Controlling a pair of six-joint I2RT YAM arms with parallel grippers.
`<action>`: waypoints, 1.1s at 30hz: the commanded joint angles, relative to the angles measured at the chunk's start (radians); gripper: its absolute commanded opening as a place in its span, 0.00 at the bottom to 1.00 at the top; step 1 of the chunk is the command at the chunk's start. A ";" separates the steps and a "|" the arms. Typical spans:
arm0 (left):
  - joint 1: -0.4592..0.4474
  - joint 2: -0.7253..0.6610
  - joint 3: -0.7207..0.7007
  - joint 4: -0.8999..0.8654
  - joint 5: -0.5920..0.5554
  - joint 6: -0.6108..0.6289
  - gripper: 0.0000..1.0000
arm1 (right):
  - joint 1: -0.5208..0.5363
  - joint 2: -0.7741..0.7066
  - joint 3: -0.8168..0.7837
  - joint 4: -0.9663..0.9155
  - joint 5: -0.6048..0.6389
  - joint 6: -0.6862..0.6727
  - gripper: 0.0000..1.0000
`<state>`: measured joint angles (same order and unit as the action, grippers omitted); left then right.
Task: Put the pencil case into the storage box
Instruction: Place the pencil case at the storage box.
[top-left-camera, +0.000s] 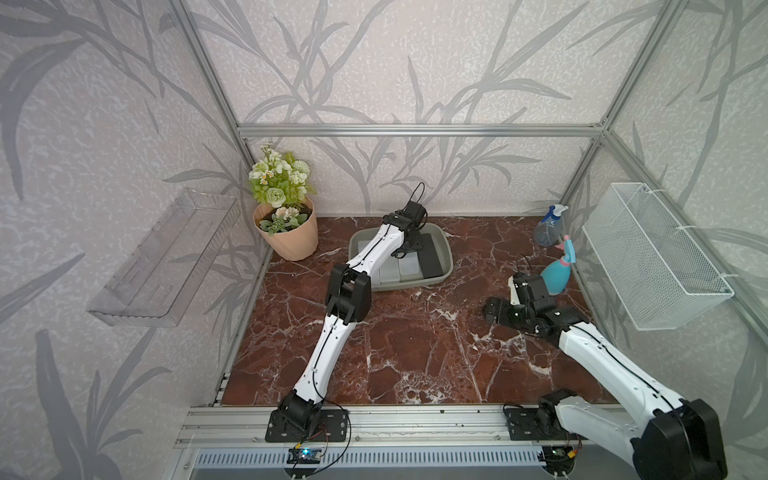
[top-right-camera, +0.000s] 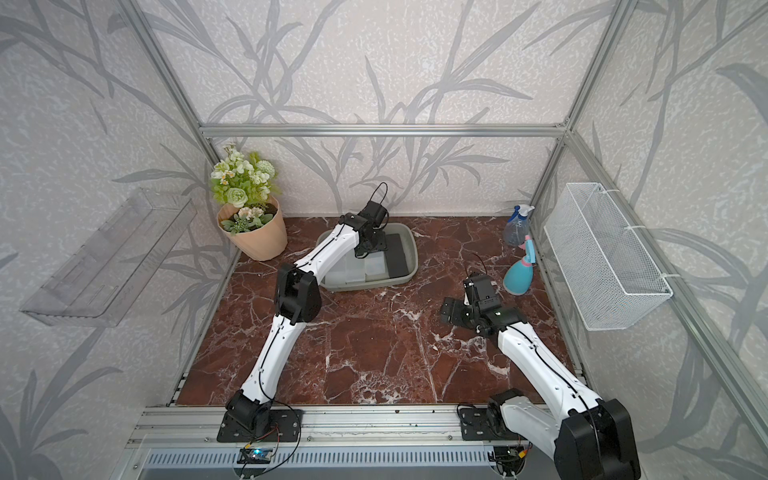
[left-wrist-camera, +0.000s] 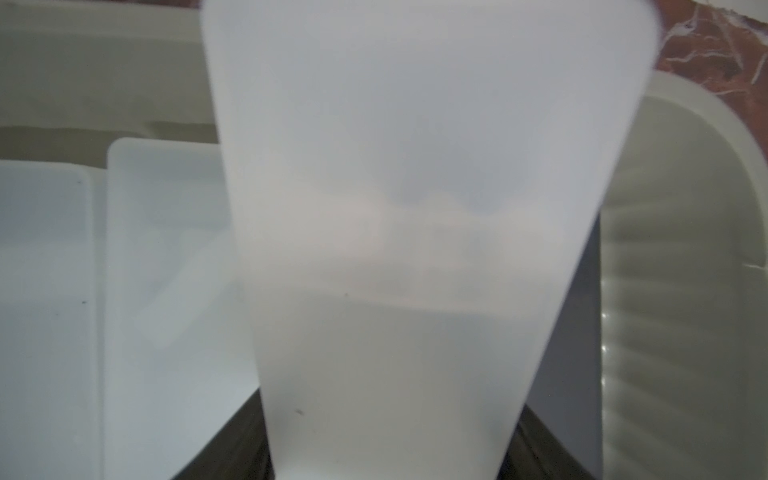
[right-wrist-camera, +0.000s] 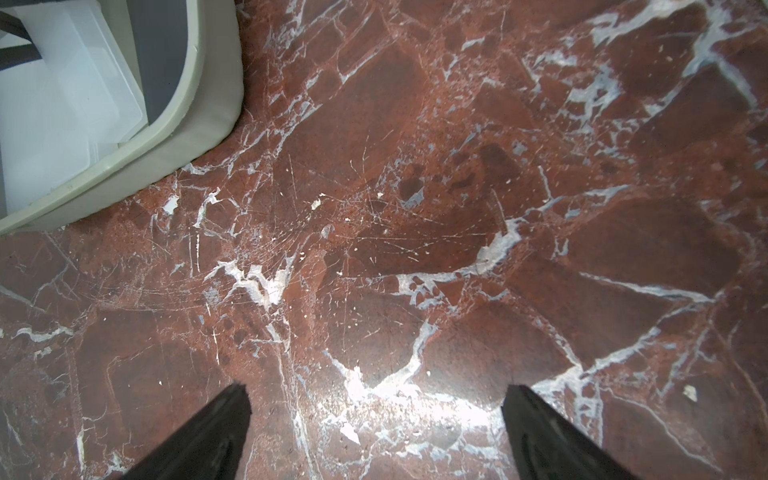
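Frosted pencil case (left-wrist-camera: 415, 208) held over the storage box (left-wrist-camera: 715, 112)
Left claw (top-left-camera: 410, 246) grips it; right claw (right-wrist-camera: 376, 388) gapes above the worktop (right-wrist-camera: 457, 166).

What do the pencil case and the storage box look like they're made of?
The pencil case: frosted translucent plastic, probably; shapes behind show through blurred. The storage box: opaque grey-green plastic, seemingly moulded, with smooth matte rim and ribbed inner wall.

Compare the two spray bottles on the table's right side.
Clear bottle is see-through with a blue-and-white trigger; teal bottle is opaque with a pink collar. Clear bottle stands in the back corner; teal bottle stands nearer the front. Both are standing trigger sprayers.
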<state>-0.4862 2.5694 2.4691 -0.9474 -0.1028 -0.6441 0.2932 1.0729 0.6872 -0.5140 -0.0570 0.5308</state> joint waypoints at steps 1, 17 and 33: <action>0.003 -0.017 -0.003 -0.030 -0.029 0.011 0.60 | -0.006 0.011 0.005 0.027 0.013 0.013 0.99; -0.010 -0.085 0.004 0.027 -0.054 0.071 0.87 | -0.005 0.007 0.019 0.022 0.023 0.008 0.99; 0.007 -0.535 -0.070 0.029 -0.446 0.311 1.00 | -0.005 -0.238 -0.027 0.244 0.292 -0.272 0.99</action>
<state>-0.5255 2.1704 2.4508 -0.9161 -0.3737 -0.4118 0.2932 0.8871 0.7052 -0.4126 0.1101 0.3897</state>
